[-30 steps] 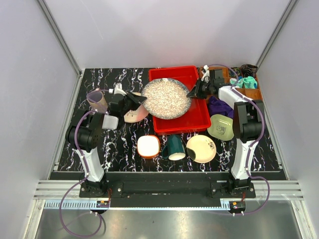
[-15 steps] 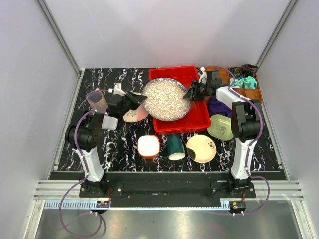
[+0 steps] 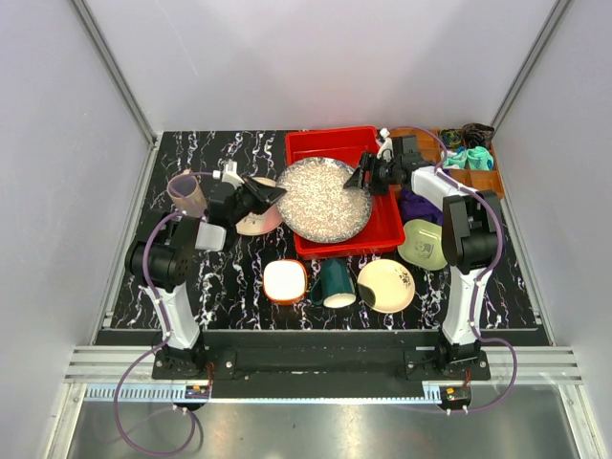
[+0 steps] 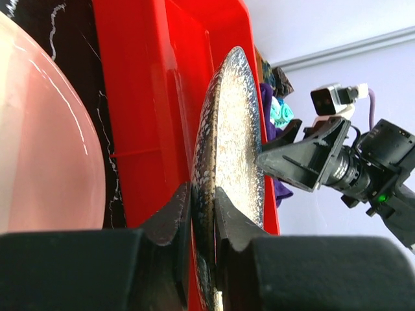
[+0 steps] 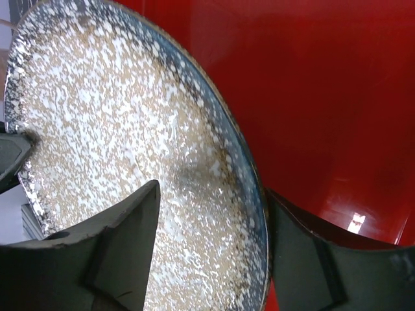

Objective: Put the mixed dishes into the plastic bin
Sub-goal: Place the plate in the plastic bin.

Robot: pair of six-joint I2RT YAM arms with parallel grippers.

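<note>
The big speckled grey plate [image 3: 323,199] had settled into the bright red rectangular plastic bin [image 3: 330,142] as the right end effector [image 3: 361,177] let go.
Within the last second the right end effector's jaws had spread and stood released either side of the plate's right rim, while the left end effector [image 3: 273,194] stayed clenched on the left rim, which still hung over the bin's left wall. The first dish looked all but delivered, with only the left release remaining. On the black, white-veined marble-pattern surface [image 3: 191,287] waited the pink-cream plate [image 3: 253,226], mauve cup [image 3: 188,196], orange-white bowl [image 3: 285,281], dark green mug [image 3: 335,283], pale yellow plate [image 3: 386,285] and light green bowl [image 3: 424,244]. Plain pale grey walls with metal framing enclosed the surface.
</note>
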